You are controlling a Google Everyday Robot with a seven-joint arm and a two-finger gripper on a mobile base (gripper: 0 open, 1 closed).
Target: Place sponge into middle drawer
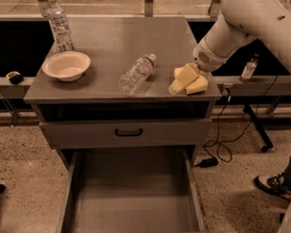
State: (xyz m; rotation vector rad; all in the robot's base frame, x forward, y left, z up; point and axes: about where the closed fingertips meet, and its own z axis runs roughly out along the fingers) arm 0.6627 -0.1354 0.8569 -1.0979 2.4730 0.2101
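The pale yellow sponge [198, 85] lies on the grey cabinet top [114, 40], near its front right corner. My gripper [181, 82] comes down from the upper right on the white arm [244, 26]. Its yellowish tip rests at the sponge's left side, touching or just above the top. The middle drawer [133, 192] is pulled out below, showing a bare grey floor with low side walls. It holds nothing.
A shut drawer front with a black handle [128, 132] sits above the open drawer. A cream bowl [67, 65], a lying water bottle [136, 73] and an upright bottle [58, 22] stand on the top. A small bottle [249, 68], cables [221, 145] and a shoe [272, 184] are at the right.
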